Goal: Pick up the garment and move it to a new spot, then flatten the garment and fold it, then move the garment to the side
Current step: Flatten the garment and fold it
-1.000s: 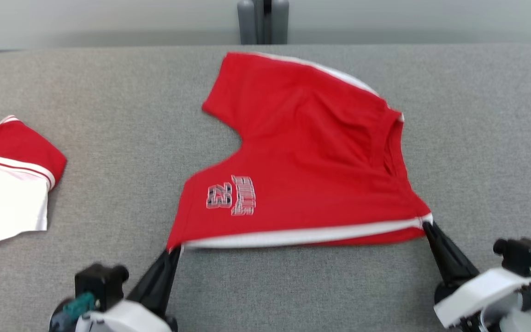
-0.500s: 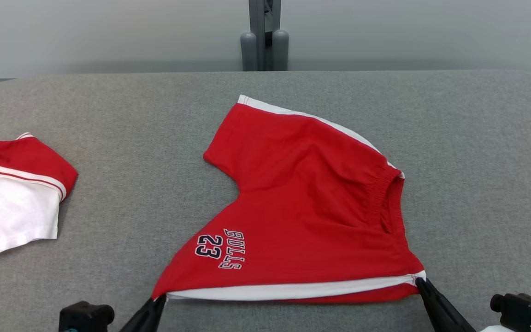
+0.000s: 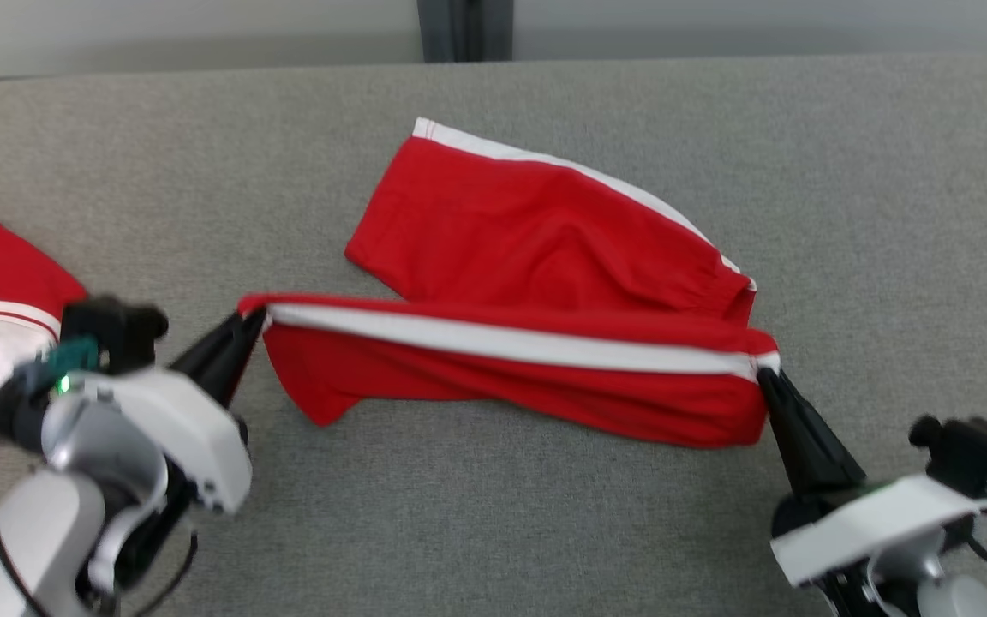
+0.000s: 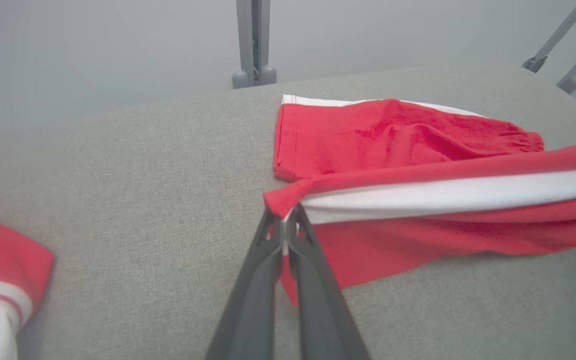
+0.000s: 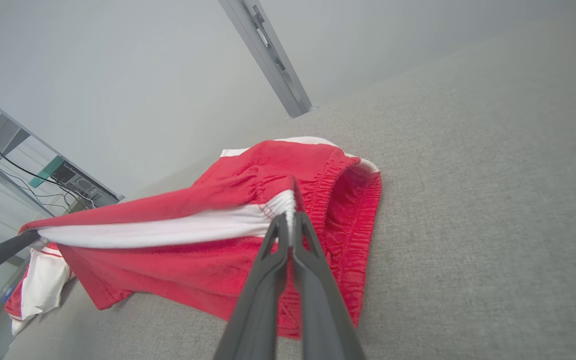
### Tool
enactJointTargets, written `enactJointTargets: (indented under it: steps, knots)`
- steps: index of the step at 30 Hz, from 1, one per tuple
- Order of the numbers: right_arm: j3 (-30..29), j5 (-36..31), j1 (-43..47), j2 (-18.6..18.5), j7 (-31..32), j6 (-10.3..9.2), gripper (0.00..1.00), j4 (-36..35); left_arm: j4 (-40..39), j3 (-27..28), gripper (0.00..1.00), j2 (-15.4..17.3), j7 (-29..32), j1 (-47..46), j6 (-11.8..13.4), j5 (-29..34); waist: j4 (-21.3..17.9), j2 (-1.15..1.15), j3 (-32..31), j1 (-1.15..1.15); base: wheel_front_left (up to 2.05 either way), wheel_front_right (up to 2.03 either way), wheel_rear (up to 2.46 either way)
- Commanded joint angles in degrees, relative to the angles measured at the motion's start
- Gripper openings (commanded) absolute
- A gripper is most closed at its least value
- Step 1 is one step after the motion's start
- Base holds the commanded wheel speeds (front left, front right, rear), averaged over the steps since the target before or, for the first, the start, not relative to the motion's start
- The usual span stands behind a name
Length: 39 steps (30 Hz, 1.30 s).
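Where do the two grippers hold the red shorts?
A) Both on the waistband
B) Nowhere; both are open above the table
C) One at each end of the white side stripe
C: the left gripper pinches the hem end and the right gripper the waistband end of the white stripe on the shorts.

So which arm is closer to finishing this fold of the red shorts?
Probably the right. The right gripper, shut on the red shorts' waistband corner, is almost over the far waistband corner. The left gripper, shut on the hem corner, is farther from the far hem.
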Motion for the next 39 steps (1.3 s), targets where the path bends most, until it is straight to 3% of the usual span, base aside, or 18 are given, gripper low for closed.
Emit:
enactJointTargets:
  steps: [1,7,13,20,29,30,31,32,33,34,39]
  knots:
    - [0.81,-0.15,-3.65,0.13,-1.06,0.01,0.0,1.22,5.19,0.09,0.0,-1.46,1.36,-6.14,-1.48,-0.85,-1.09,0.0,3.03,0.0,0.0,0.0,0.0]
    - [4.85,1.66,-13.98,0.21,-4.38,0.01,0.0,6.84,21.0,-1.48,0.0,-4.86,4.03,-22.79,-6.91,-0.58,-4.23,0.0,7.97,0.0,0.0,0.0,0.0]
    - [8.03,2.59,-22.09,0.14,-8.44,0.01,0.0,12.87,31.67,-2.72,0.0,-6.34,5.12,-34.58,-10.99,0.58,-7.59,0.0,11.91,0.0,0.0,0.0,0.0]
    - [12.74,7.12,-30.6,0.21,-13.47,0.01,0.0,20.31,43.93,-3.53,0.0,-7.95,6.91,-46.73,-13.7,1.05,-11.53,0.0,16.54,0.0,0.0,0.0,0.0]
    - [18.19,10.5,-36.58,0.16,-17.22,0.01,0.0,27.95,55.19,-5.4,0.0,-9.93,5.99,-53.29,-15.73,-0.09,-13.35,0.0,18.47,0.0,0.0,0.0,0.0]
    - [18.53,10.53,-36.79,0.15,-17.45,0.01,0.27,28.41,55.73,-5.36,0.0,-10.22,5.52,-53.57,-15.89,-0.58,-13.25,0.0,18.5,0.0,0.0,0.0,0.0]
    - [19.01,10.83,-36.98,0.2,-17.48,0.01,0.27,28.83,56.3,-5.67,0.01,-10.66,5.78,-53.58,-15.99,-1.1,-13.16,0.0,18.41,0.0,0.0,0.0,0.0]
    - [19.47,11.11,-37.15,0.26,-17.61,0.03,0.98,29.16,56.65,-5.98,0.33,-10.94,5.69,-53.71,-16.12,-1.38,-13.08,0.0,18.33,0.0,0.0,0.0,0.0]
    - [19.67,11.08,-37.25,0.32,-17.73,0.04,1.0,29.5,56.84,-6.14,0.95,-11.18,5.23,-53.78,-16.2,-1.79,-12.96,0.0,18.22,0.0,0.0,0.0,0.0]
    - [19.84,11.1,-37.25,0.34,-17.86,0.06,1.0,29.73,56.85,-6.21,1.0,-11.21,4.38,-53.89,-16.27,-1.92,-12.88,0.0,18.11,0.0,0.0,0.0,0.0]
    - [19.69,8.42,-35.85,0.37,-18.24,0.08,1.0,29.34,55.53,-7.04,1.0,-11.19,1.55,-51.85,-16.29,-4.28,-12.06,0.0,16.67,0.0,0.0,0.0,0.0]
